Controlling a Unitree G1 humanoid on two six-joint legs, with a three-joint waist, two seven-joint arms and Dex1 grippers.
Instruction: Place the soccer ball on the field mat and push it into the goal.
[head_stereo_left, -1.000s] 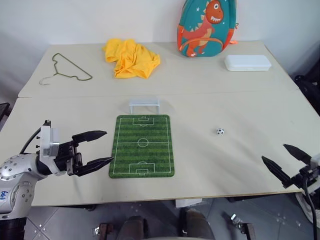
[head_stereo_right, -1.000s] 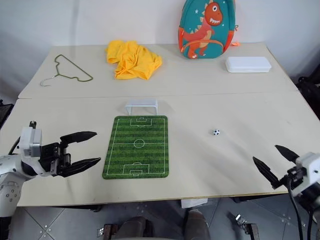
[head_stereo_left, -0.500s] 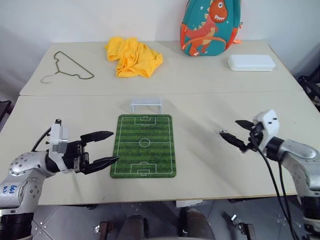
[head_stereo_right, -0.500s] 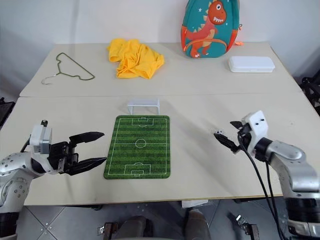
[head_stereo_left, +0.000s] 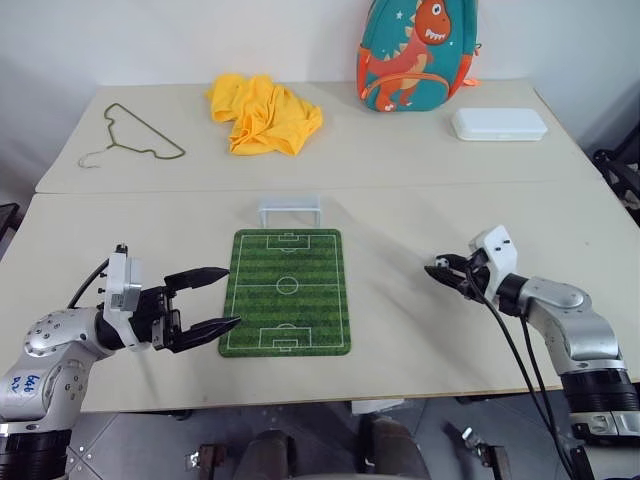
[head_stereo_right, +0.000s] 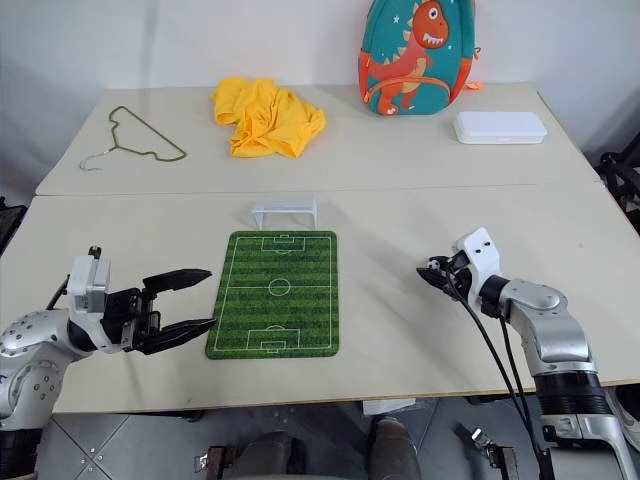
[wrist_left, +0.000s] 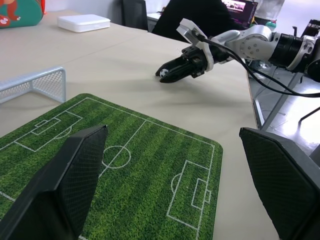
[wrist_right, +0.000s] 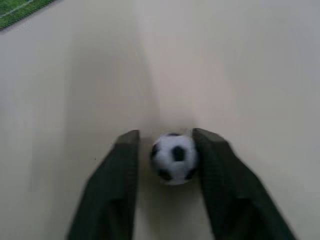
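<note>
At the far left of the head view we see the left gripper (head_stereo_left: 205, 297) hanging just off the left edge of the field mat (head_stereo_left: 287, 291), its two black fingers spread wide with nothing between them. In the upper left lies a wire hanger (head_stereo_left: 130, 137), and to its right a crumpled yellow cloth (head_stereo_left: 262, 114). The mat sits at the centre of the table (head_stereo_left: 400, 180), with the goal (head_stereo_left: 290, 211) just beyond its top edge. Toward the upper right we find a dinosaur backpack (head_stereo_left: 414, 52) and a white lidded box (head_stereo_left: 498, 124). At centre right, the right gripper (head_stereo_left: 441, 273) is down at the tabletop, its fingers closed in on the soccer ball (wrist_right: 173, 157), which sits between them, well to the right of the mat.
</note>
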